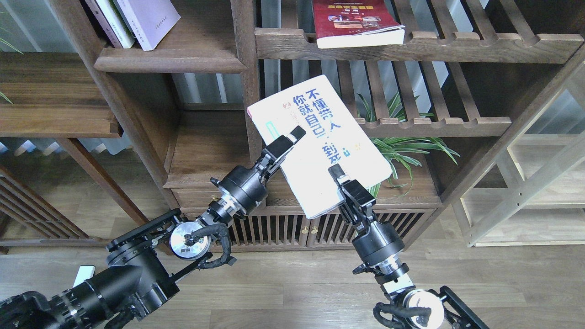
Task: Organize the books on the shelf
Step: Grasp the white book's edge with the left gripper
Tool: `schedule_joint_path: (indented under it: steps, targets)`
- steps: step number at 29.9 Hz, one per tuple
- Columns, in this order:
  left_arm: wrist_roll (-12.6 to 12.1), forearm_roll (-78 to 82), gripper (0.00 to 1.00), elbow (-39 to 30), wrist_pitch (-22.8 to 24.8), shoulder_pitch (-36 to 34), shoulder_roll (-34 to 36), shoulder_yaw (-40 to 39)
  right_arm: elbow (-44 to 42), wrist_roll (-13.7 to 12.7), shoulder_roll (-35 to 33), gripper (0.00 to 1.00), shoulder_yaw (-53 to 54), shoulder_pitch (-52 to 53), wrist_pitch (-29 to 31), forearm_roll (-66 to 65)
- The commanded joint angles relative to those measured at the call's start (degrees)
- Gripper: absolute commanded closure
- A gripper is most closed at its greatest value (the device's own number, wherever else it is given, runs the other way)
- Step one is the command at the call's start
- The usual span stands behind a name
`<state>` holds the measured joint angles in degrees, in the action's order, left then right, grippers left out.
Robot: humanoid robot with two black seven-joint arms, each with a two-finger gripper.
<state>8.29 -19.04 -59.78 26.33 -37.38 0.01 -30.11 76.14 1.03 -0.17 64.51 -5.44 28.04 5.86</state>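
A large white book with big blue Chinese characters (315,137) is held tilted in the air in front of the bookcase's middle post. My left gripper (289,139) is shut on its left edge, one finger lying on the cover. My right gripper (337,176) is shut on its lower edge. The solid dark-brown shelf (169,59) is at the upper left. On it a pale lavender book (151,18) and slim white and green books (112,20) lean to the left. A dark red book (356,23) lies flat on the slatted shelf at the upper right.
A green plant (406,146) stands behind the held book under the slatted shelves. A solid lower cubby (205,151) sits left of the post. A cabinet with slatted doors (283,226) is below. A pale wooden rack (525,192) stands at the right.
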Motion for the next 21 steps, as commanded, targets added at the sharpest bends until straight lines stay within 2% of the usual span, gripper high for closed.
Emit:
schedule_joint_path:
  steps: [1, 6, 10, 17, 21]
  targets:
    - [-0.03, -0.74, 0.78, 0.45, 0.04, 0.02, -0.01, 0.31, -0.03, 0.02, 0.0, 0.97, 0.01, -0.01, -0.04, 0.03]
    - [0.06, -0.83, 0.8, 0.45, 0.04, 0.02, -0.01, 0.31, -0.03, 0.02, 0.0, 0.97, -0.26, -0.01, -0.04, -0.06]
    - [0.15, -1.44, 0.95, 0.54, 1.67, 0.02, -0.01, 0.31, -0.03, 0.02, 0.08, 0.97, -0.7, -0.1, -0.04, -0.06]
    - [0.32, -1.71, 0.99, 0.89, 1.67, 0.02, -0.01, 0.31, -0.03, 0.02, 0.0, 0.95, -0.7, -0.27, -0.04, -0.06]
    - [0.5, -1.79, 1.0, 0.89, 1.67, 0.02, -0.01, 0.31, -0.03, 0.02, 0.0, 0.88, -0.7, -0.1, -0.04, -0.15]
